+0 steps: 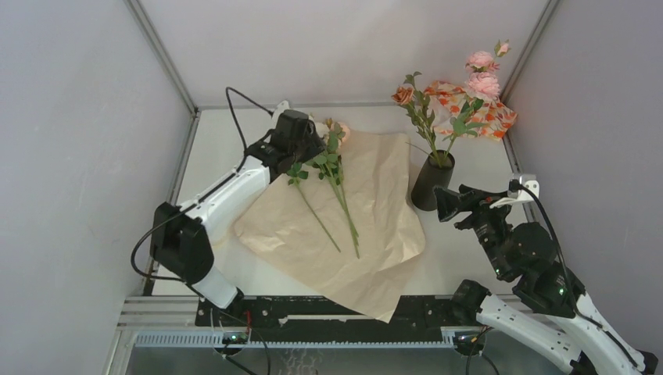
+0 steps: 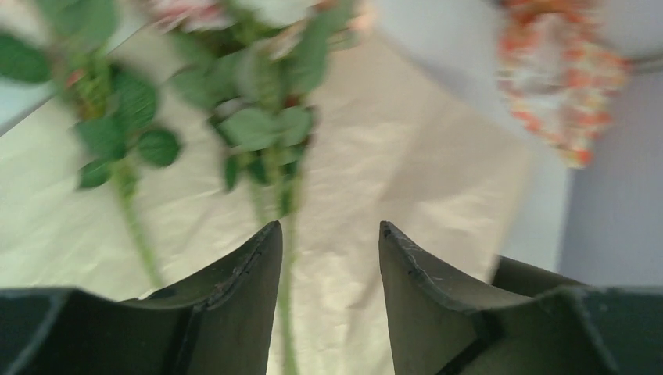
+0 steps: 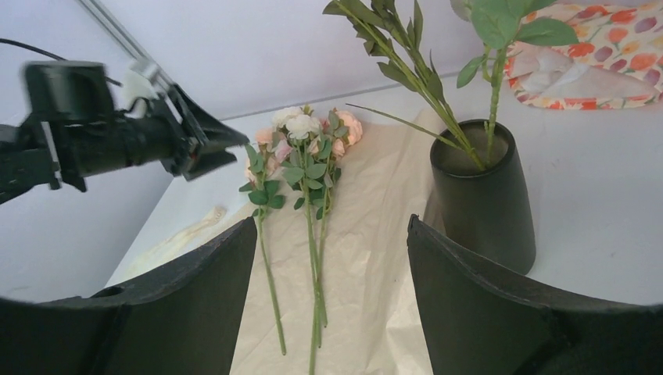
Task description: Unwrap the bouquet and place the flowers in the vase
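Observation:
The bouquet is undone: its peach-tan kraft paper [image 1: 367, 226] lies spread flat, and loose flowers [image 1: 336, 187] rest on it with their blooms toward the back. My left gripper [image 1: 301, 144] hovers over their leafy tops. In the left wrist view, which is blurred, the left gripper [image 2: 328, 234] is open and one thin stem [image 2: 285, 312] runs between its fingers, close to the left one and unclamped. The dark vase [image 1: 432, 181] holds pink and peach flowers [image 1: 482, 74]. My right gripper [image 1: 449, 205] is open beside the vase [image 3: 485, 195], empty, facing the lying flowers [image 3: 313, 156].
An orange-and-white floral cloth [image 1: 478, 113] lies bunched in the back right corner behind the vase. A tan ribbon [image 3: 188, 230] lies on the white table left of the paper. Grey walls close the table in on three sides.

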Controlling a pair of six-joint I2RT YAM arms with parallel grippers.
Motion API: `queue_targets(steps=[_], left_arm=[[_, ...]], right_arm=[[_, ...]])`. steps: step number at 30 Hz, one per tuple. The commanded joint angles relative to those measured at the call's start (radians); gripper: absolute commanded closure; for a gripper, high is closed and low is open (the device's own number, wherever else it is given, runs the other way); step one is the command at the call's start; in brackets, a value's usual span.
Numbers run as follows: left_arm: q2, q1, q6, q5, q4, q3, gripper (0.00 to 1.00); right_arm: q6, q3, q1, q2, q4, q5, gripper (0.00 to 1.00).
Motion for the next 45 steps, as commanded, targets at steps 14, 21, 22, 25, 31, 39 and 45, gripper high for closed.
queue_targets(steps=[14, 21, 22, 25, 31, 39, 45], left_arm=[[0.336, 0.176, -0.175, 0.001, -0.354, 0.038, 0.45], [0.417, 0.213, -0.155, -0.033, -0.373, 0.104, 0.46], [0.425, 0.218, -0.153, -0.036, -0.373, 0.114, 0.46], [0.454, 0.23, -0.143, -0.034, -0.377, 0.147, 0.47], [0.517, 0.239, -0.135, -0.013, -0.379, 0.18, 0.49], [0.552, 0.24, -0.133, 0.032, -0.345, 0.167, 0.84], [0.484, 0.24, -0.105, 0.002, -0.338, 0.164, 1.0]], right_arm=[[0.035, -0.012, 0.005, 0.019, 0.034, -0.022, 0.21], [0.033, -0.012, 0.006, 0.019, 0.025, -0.015, 0.21], [0.033, -0.011, 0.007, 0.018, 0.025, -0.015, 0.2], [0.033, -0.011, 0.006, 0.019, 0.026, -0.015, 0.21], [0.033, -0.011, 0.005, 0.022, 0.026, -0.017, 0.21], [0.033, -0.011, 0.007, 0.031, 0.036, -0.015, 0.2], [0.034, -0.012, 0.006, 0.049, 0.046, -0.023, 0.21]])
